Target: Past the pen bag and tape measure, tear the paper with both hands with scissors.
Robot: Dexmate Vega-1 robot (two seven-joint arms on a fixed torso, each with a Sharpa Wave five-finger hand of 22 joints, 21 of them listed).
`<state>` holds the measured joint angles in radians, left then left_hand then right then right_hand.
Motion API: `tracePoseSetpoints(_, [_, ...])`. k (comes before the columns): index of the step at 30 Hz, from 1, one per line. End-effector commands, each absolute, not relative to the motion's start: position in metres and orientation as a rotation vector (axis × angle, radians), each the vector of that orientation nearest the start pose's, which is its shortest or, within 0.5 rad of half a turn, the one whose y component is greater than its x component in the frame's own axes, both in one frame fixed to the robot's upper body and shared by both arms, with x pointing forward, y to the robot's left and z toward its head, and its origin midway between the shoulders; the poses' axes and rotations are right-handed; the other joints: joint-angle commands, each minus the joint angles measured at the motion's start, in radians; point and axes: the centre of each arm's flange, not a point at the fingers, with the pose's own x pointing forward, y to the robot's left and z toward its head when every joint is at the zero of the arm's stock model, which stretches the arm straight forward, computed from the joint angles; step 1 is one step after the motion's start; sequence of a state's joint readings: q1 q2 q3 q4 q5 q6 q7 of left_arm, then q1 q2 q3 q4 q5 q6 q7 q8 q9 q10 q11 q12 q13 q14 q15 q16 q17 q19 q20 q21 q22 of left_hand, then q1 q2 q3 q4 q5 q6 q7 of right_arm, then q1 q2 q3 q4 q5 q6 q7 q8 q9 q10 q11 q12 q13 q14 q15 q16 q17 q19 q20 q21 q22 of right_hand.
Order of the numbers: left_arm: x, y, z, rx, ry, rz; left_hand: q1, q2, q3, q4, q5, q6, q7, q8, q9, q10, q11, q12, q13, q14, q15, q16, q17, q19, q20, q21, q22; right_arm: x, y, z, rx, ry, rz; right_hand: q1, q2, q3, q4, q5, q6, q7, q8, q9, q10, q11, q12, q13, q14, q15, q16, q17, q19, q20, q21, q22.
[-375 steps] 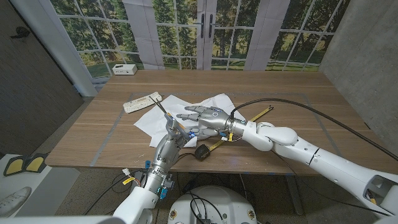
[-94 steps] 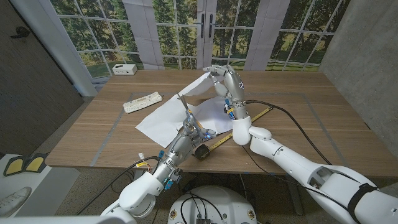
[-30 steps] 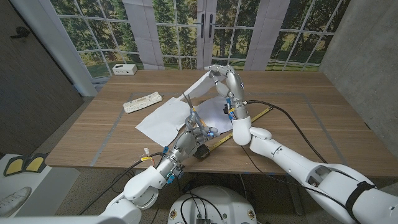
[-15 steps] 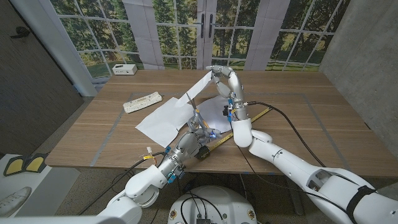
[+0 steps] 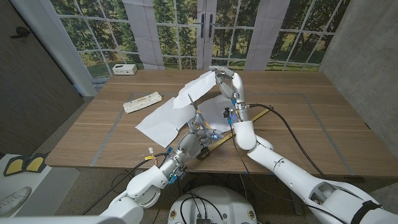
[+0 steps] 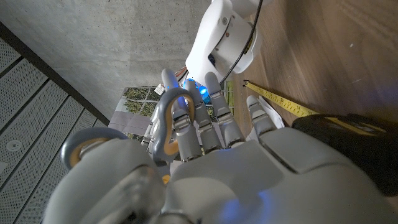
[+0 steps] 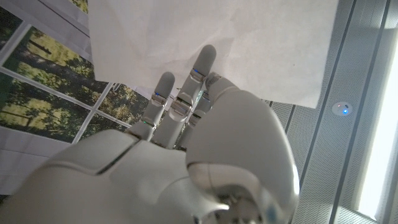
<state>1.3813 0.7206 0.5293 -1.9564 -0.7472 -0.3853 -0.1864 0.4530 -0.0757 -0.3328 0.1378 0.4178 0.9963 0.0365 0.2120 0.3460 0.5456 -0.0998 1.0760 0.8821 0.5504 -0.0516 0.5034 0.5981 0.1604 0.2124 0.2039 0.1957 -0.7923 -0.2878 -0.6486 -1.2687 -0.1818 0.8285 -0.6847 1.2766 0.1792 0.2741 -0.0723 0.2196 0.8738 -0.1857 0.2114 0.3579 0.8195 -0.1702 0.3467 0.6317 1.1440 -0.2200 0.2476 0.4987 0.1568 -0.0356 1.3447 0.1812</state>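
Around the table's (image 5: 298,134) middle: one paper (image 5: 163,116), corner lifted and pinched by right hand (image 5: 227,81); one scissors (image 5: 198,116), gripped by left hand (image 5: 198,132); one tape measure (image 5: 217,140), partly hidden; one pen bag (image 5: 141,102).

- A wooden tabletop (image 5: 298,124) is seen, marked with faint lines.
- White paper (image 5: 163,118) is spread on it, its far corner lifted.
- A long white pen bag (image 5: 142,102) lies left of the paper.
- A yellow tape measure (image 5: 214,142) is stretched near the front edge.
- A small white box (image 5: 125,70) sits at the far left corner.
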Motion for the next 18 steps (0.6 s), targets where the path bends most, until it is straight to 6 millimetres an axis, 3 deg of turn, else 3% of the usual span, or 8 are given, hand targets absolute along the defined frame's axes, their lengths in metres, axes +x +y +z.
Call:
tracePoseSetpoints(1, [0.445,0.134,-0.165,-0.157,-0.511,-0.815,-0.004,0.004,0.002,0.003,-0.001,-0.045,0.053,0.006,0.001,0.009,-0.009,0.022,0.006,0.003,-0.044,0.005,-0.001,-0.005,0.0,0.003,0.001,0.555,-0.103,-0.019,0.029,-1.123,0.223,0.008,0.001,0.004,-0.001,0.009,0.005,0.01,0.011,0.015,0.003,0.012,0.012,0.014,0.019,-0.017,0.005,0.007,-0.002,-0.161,0.014,0.003])
tracePoseSetpoints(18, [0.439,0.136,-0.168,-0.161,-0.517,-0.806,-0.007,0.007,0.002,0.004,-0.001,-0.045,0.051,0.005,0.001,0.008,-0.009,0.025,0.006,0.003,-0.044,0.006,-0.001,-0.004,0.0,0.003,0.001,0.548,-0.102,-0.032,0.104,-1.047,0.251,0.017,0.0,0.012,-0.007,0.004,0.016,0.03,0.015,0.031,0.013,0.024,0.02,0.025,0.038,-0.016,0.011,0.013,0.004,-0.163,0.036,0.004])
